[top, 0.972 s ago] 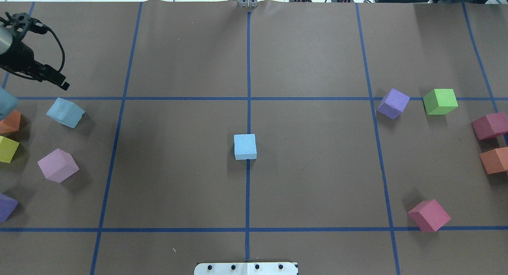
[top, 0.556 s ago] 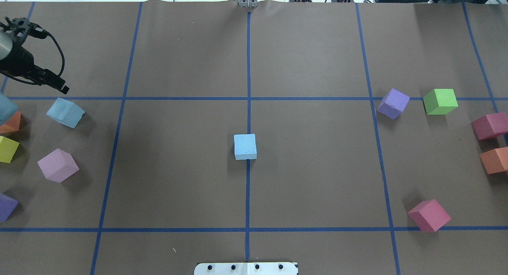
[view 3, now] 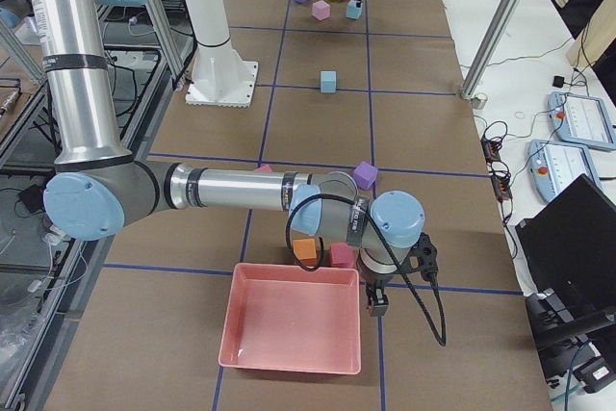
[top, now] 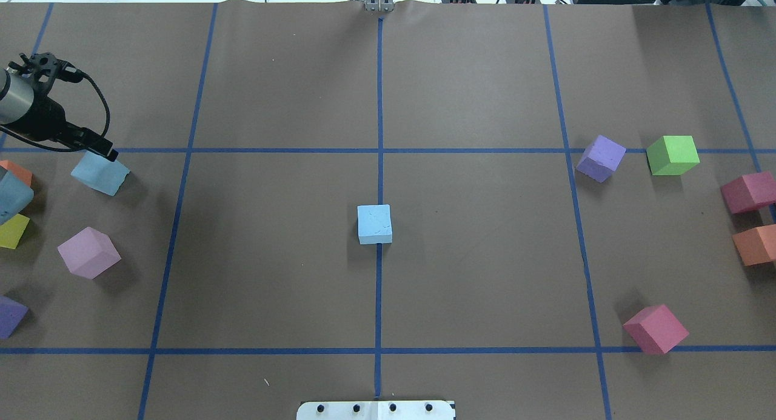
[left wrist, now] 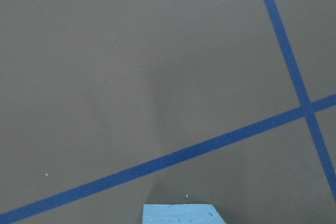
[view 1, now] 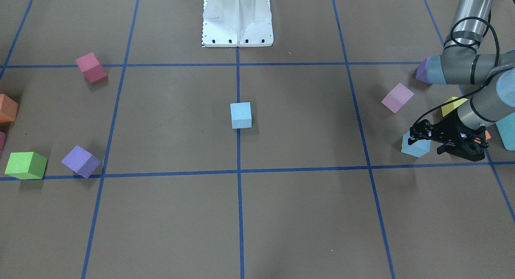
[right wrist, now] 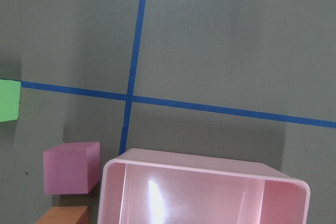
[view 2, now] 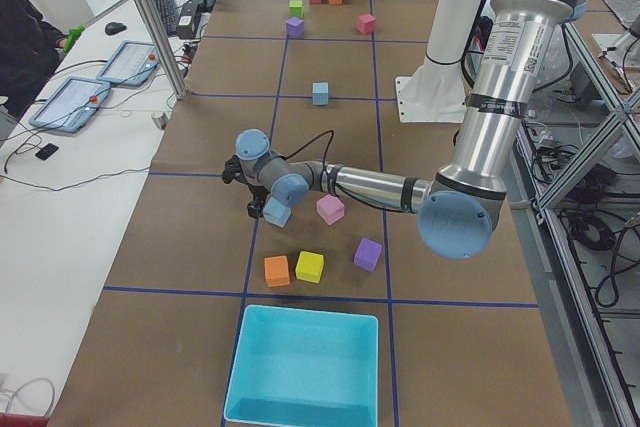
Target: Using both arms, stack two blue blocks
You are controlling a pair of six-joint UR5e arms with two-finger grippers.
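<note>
One pale blue block (top: pixel 374 224) (view 1: pixel 241 115) lies flat at the table's centre, on the middle tape line. The other blue block (top: pixel 100 173) (view 1: pixel 415 148) sits tilted at the far left of the overhead view. Its top edge shows at the bottom of the left wrist view (left wrist: pixel 184 214). My left gripper (top: pixel 108 153) (view 1: pixel 413 136) hangs open just above that block's far edge, and I cannot tell whether it touches. My right gripper (view 3: pixel 375 307) shows only in the exterior right view, high above the table beside a pink tray (view 3: pixel 294 329). I cannot tell if it is open or shut.
A pink cube (top: pixel 89 252), a yellow one (top: pixel 12 231), an orange one (top: pixel 15 171) and a purple one (top: pixel 9 316) crowd the left block. A turquoise box (view 2: pixel 305 367) stands beyond them. Purple (top: pixel 600 158), green (top: pixel 672 155) and red (top: pixel 656 329) cubes lie right.
My left gripper has moved right and closer to the left blue block; its fingertips now overlap the block's far edge. No block has moved.
</note>
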